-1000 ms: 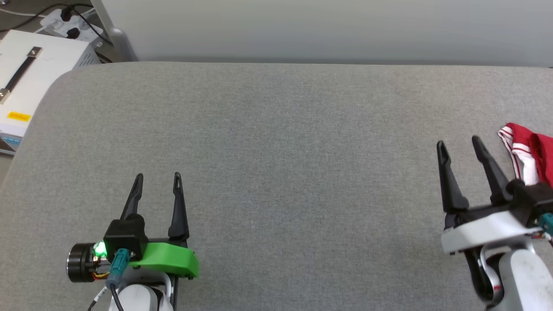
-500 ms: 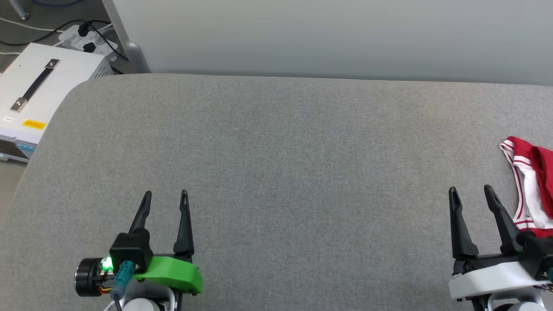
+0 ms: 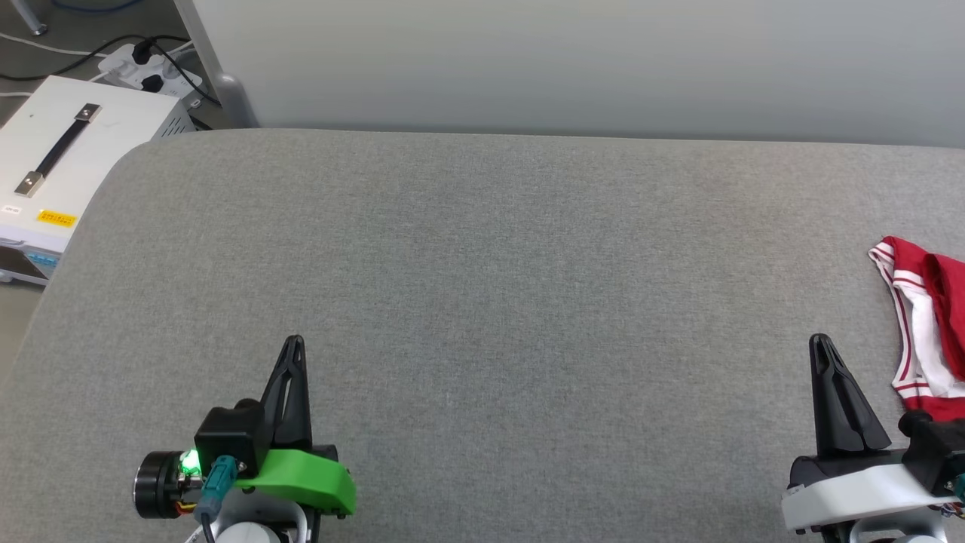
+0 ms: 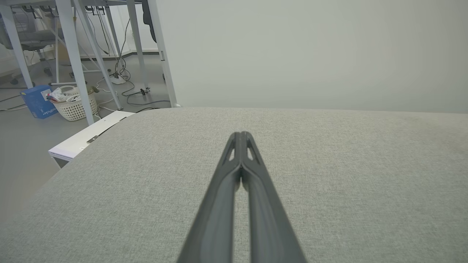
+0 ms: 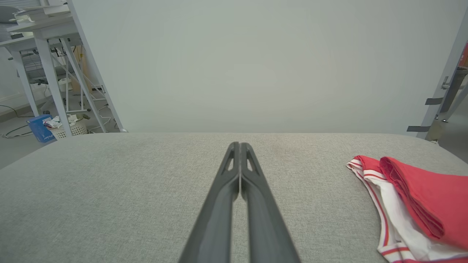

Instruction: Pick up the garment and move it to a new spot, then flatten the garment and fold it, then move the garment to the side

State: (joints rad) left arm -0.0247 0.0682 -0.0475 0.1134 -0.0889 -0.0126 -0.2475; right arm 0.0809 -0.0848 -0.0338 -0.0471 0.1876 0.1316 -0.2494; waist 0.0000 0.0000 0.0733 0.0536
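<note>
Left gripper (image 3: 294, 343): fingers pressed together, holding nothing.
Right gripper (image 3: 822, 343): closed, empty, just beside garment.
Garment (image 3: 923, 324): folded red-and-white shirt on grey table (image 3: 482, 286).

grippers: two, left gripper (image 3: 294, 344) and right gripper (image 3: 822, 342)
red jersey (image 3: 916, 317): one, beside the right gripper
white box (image 3: 105, 151): one

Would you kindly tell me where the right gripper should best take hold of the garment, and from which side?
Probably the raised red fold of the garment, approached from its left, where the right gripper sits. That thick ridge stands above the flat white sleeve, offering layers to pinch. The gripper is shut, so it must open first.
</note>
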